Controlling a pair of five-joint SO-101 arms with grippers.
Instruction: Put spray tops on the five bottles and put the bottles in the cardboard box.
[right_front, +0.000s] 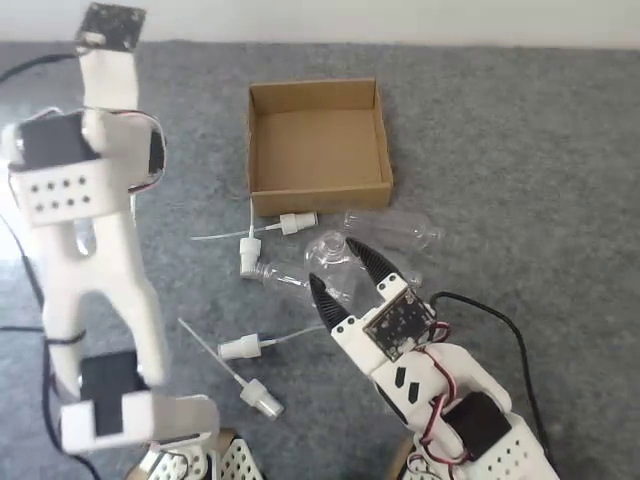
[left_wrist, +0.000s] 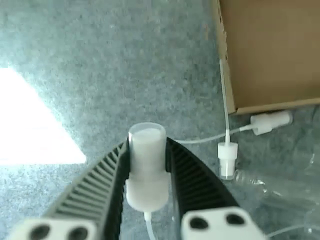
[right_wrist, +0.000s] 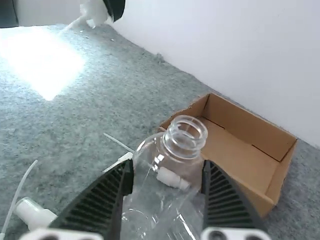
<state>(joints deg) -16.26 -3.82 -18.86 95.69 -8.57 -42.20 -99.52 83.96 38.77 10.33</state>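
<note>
My left gripper (left_wrist: 146, 150) is shut on a white spray top (left_wrist: 146, 165) and holds it above the grey carpet, its dip tube hanging down. The left arm (right_front: 75, 190) stands raised at the left. My right gripper (right_front: 337, 266) is shut on a clear bottle (right_wrist: 170, 150) just in front of the cardboard box (right_front: 318, 190); the bottle's open neck (right_wrist: 186, 132) points up. Loose spray tops (right_front: 295, 222) (right_front: 250, 255) (right_front: 240, 347) lie on the carpet. More clear bottles (right_front: 400, 232) (right_front: 290, 275) lie beside the held one.
The open cardboard box (right_wrist: 240, 145) has nothing in it and stands at the back centre. Another spray top (right_front: 260, 397) lies near the front. A black cable (right_front: 500, 320) runs by the right arm. Bare carpet (right_front: 520, 150) spreads to the right of the box.
</note>
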